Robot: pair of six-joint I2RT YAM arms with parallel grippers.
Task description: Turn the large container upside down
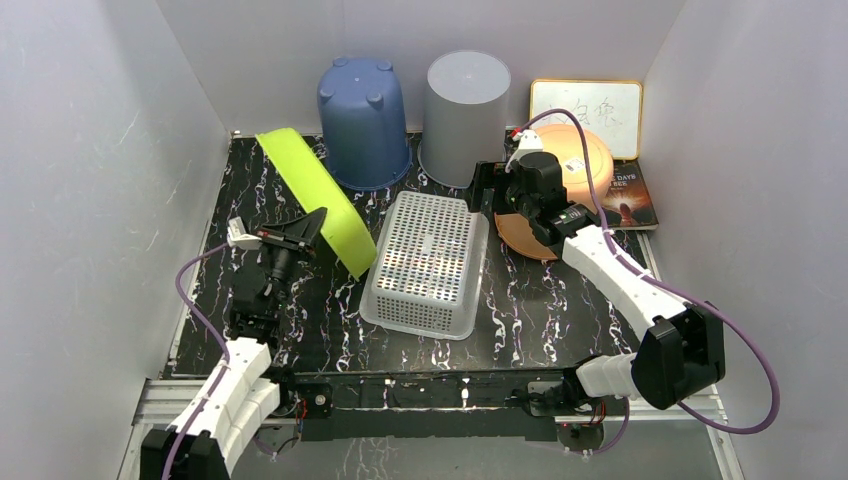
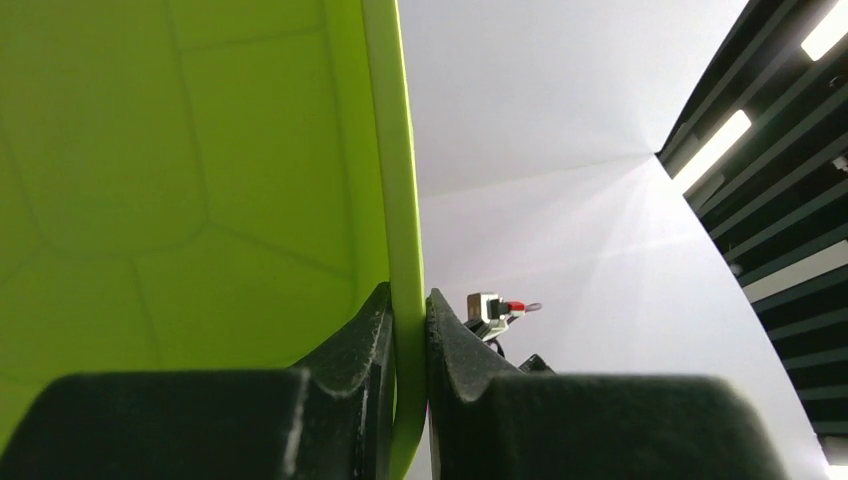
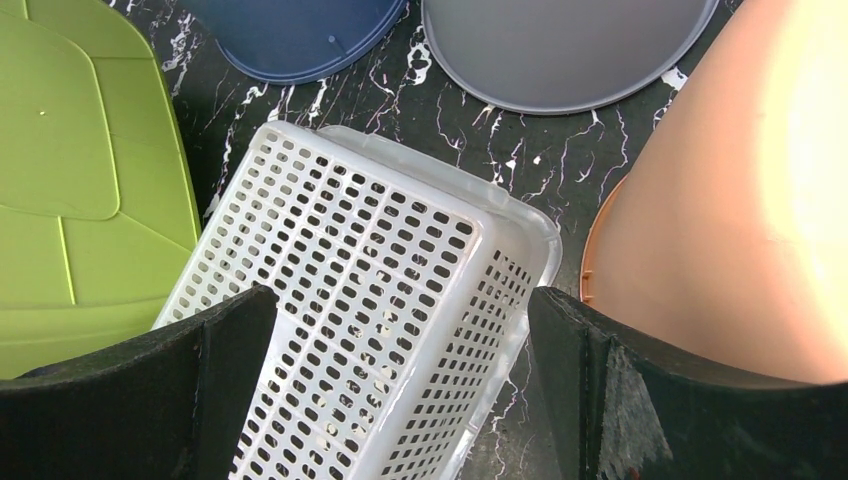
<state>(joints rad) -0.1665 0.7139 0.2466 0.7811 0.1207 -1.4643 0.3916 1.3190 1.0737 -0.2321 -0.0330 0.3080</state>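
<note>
The large lime-green container point(image 1: 310, 195) stands tilted up on its long edge at the left of the dark marbled table point(image 1: 300, 330). My left gripper point(image 1: 312, 225) is shut on its near rim. In the left wrist view the green rim point(image 2: 398, 200) is pinched in my left gripper point(image 2: 408, 310), with the container's inside on the left. It also shows in the right wrist view point(image 3: 70, 190). My right gripper point(image 1: 482, 190) is open and empty, hovering over the far right corner of the white basket; its fingers point(image 3: 130, 390) stand wide apart.
A white perforated basket point(image 1: 425, 262) lies upside down in the middle, also in the right wrist view point(image 3: 380, 300). A blue bucket point(image 1: 362, 120) and a grey bucket point(image 1: 466, 115) stand inverted at the back. An orange tub point(image 1: 575, 165), a whiteboard point(image 1: 586, 105) and a book point(image 1: 628, 195) are at the back right.
</note>
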